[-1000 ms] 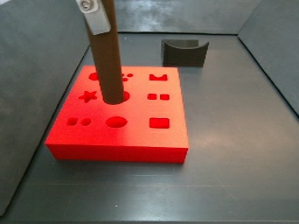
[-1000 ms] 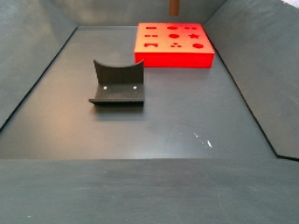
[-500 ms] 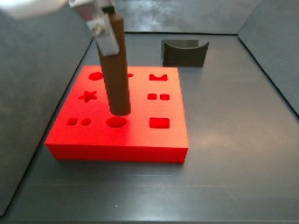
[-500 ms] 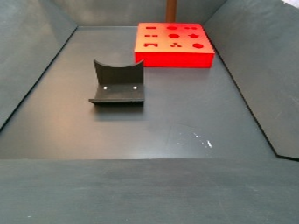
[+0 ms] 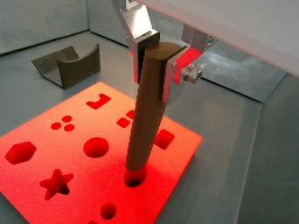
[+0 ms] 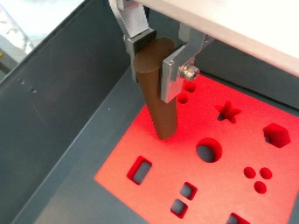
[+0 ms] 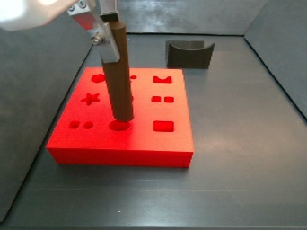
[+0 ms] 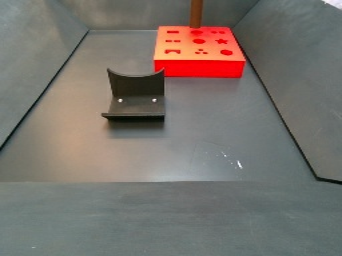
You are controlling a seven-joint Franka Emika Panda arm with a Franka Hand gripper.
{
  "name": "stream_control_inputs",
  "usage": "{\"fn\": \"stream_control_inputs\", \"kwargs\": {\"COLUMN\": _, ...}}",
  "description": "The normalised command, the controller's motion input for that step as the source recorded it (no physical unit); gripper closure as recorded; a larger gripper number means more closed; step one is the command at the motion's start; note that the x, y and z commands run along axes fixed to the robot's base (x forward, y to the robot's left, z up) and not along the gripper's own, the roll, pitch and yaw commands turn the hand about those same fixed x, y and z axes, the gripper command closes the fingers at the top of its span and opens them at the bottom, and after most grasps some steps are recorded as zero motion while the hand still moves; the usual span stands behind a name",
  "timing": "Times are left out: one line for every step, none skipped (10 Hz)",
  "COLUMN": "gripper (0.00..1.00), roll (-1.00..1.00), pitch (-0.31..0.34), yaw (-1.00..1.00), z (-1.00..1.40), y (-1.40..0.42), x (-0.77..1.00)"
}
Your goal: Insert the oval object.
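The gripper (image 5: 159,51) is closed on the upper end of the oval object (image 5: 147,114), its silver fingers (image 5: 142,24) pressing the brown peg from two sides in both wrist views. The peg hangs tilted over the red block (image 7: 144,144), which lies flat on the dark desk (image 7: 228,180). In a side view the peg (image 7: 118,76) leans with its top toward the back left corner, and its lower tip sits just above or at the edge of the round hole (image 7: 118,126) in the block's front row; whether the tip touches the red surface cannot be told. The block carries other cut-outs, among them a star (image 7: 92,98) and a square (image 7: 164,126). In a wrist view the gripper (image 6: 156,54) holds the peg (image 6: 156,96) above the block's edge. The fixture (image 8: 134,95) stands on the desk, well apart from the block (image 8: 198,50).
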Motion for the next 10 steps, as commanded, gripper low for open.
{"fn": "stream_control_inputs", "kwargs": {"gripper": 1.00, "roll": 0.00, "pitch": -0.021, "yaw": -0.03, "z": -0.12, "y": -0.12, "x": 0.00}}
{"fn": "stream_control_inputs", "kwargs": {"gripper": 1.00, "roll": 0.00, "pitch": -0.014, "yaw": 0.00, "z": -0.09, "y": 0.00, "x": 0.00}}
{"fn": "stream_control_inputs", "kwargs": {"gripper": 1.00, "roll": -0.02, "pitch": -0.050, "yaw": 0.11, "z": -0.11, "y": 0.17, "x": 0.00}}
{"fn": "stream_control_inputs", "kwargs": {"gripper": 1.00, "roll": 0.00, "pitch": -0.036, "yaw": 0.14, "z": -0.17, "y": 0.09, "x": 0.02}}
{"fn": "stream_control_inputs", "kwargs": {"gripper": 1.00, "roll": -0.01, "pitch": -0.030, "yaw": 0.04, "z": -0.11, "y": 0.00, "x": 0.00}}
{"fn": "stream_control_inputs", "kwargs": {"gripper": 1.00, "roll": 0.00, "pitch": -0.021, "yaw": 0.00, "z": -0.14, "y": -0.09, "x": -0.06}}
{"fn": "stream_control_inputs", "kwargs": {"gripper": 1.00, "roll": 0.00, "pitch": -0.026, "yaw": 0.00, "z": -0.13, "y": -0.19, "x": 0.00}}
{"fn": "stream_control_inputs", "kwargs": {"gripper": 1.00, "roll": 0.00, "pitch": -0.026, "yaw": 0.08, "z": -0.19, "y": -0.04, "x": 0.00}}
{"fn": "stream_control_inputs", "kwargs": {"gripper": 1.00, "roll": 0.00, "pitch": -0.031, "yaw": 0.13, "z": -0.18, "y": 0.00, "x": 0.00}}
{"fn": "stream_control_inputs", "kwargs": {"gripper": 1.00, "roll": 0.00, "pitch": -0.021, "yaw": 0.16, "z": -0.20, "y": 0.02, "x": 0.00}}
